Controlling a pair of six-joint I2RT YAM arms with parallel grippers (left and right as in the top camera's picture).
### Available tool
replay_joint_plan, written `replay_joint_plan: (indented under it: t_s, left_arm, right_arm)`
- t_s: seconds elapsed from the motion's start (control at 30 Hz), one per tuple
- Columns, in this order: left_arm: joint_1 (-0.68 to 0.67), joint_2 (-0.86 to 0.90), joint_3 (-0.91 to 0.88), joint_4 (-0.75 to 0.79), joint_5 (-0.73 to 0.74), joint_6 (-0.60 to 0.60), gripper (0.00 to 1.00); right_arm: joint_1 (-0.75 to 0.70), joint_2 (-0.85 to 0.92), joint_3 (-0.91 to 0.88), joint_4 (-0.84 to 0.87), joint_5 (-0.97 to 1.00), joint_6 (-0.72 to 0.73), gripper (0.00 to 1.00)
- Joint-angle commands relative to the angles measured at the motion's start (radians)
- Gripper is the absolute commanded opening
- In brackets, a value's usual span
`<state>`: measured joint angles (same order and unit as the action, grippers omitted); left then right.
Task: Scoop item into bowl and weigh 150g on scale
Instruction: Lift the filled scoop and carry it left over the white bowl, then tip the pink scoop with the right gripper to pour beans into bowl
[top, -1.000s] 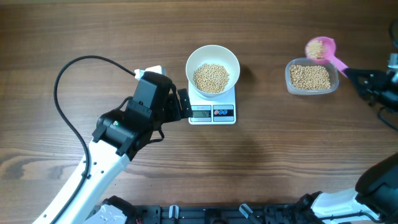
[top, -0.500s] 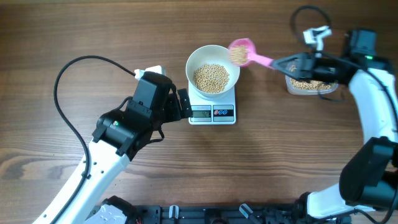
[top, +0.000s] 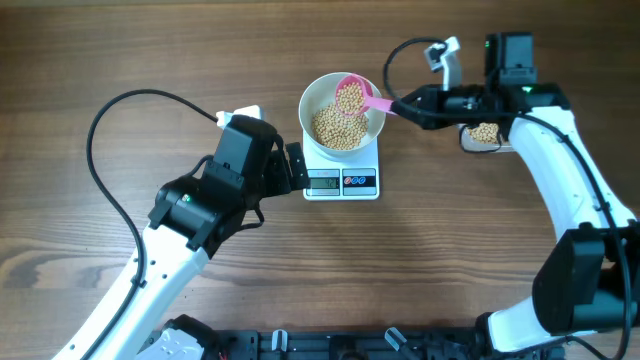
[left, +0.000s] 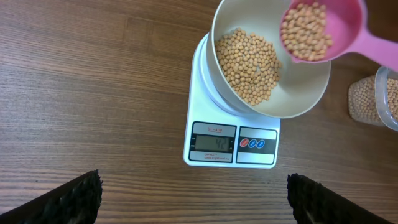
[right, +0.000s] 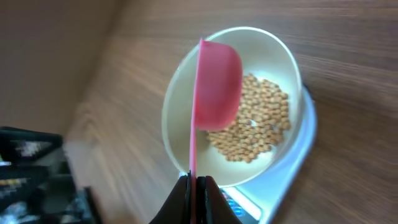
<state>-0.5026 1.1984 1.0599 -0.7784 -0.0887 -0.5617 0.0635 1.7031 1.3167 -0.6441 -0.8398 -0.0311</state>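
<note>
Moved: the right gripper has swung the pink scoop in from the clear container at far right; it now hangs over the bowl.
Left gripper: jaws spread wide, holding nothing, parked just left of the scale.
Scale: white, square, smooth plastic; display digits read about 42.
Bowl: round, glossy, seated on the scale, with a mound of matte tan beans inside.
Scoop: rigid plastic, round cup heaped with beans.
Right gripper: clenched on the scoop's thin handle.
Pour: likely best tipped slowly with the cup low inside the rim, since round beans roll and bounce; watch the display.
</note>
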Motion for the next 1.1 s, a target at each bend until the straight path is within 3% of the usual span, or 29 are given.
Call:
replay_joint_plan:
  t_s: [0.0, 0.4, 0.73, 1.07]
  left_arm:
    - [0.005, -0.007, 0.000, 0.002, -0.010, 0.008, 1.00]
    - [0.005, -0.007, 0.000, 0.002, -0.010, 0.008, 1.00]
    - [0.005, -0.007, 0.000, 0.002, -0.010, 0.008, 1.00]
    - [0.005, -0.007, 0.000, 0.002, -0.010, 0.008, 1.00]
  right_arm:
    - [0.064, -0.054, 0.006, 0.008, 0.205, -0.083, 0.05]
    - [0.243, -0.134, 0.006, 0.038, 0.583, -0.293, 0.04]
    - [0.357, -0.137, 0.006, 0.038, 0.762, -0.498, 0.04]
    - [0.444, -0.137, 0.006, 0.041, 0.896, -0.536, 0.04]
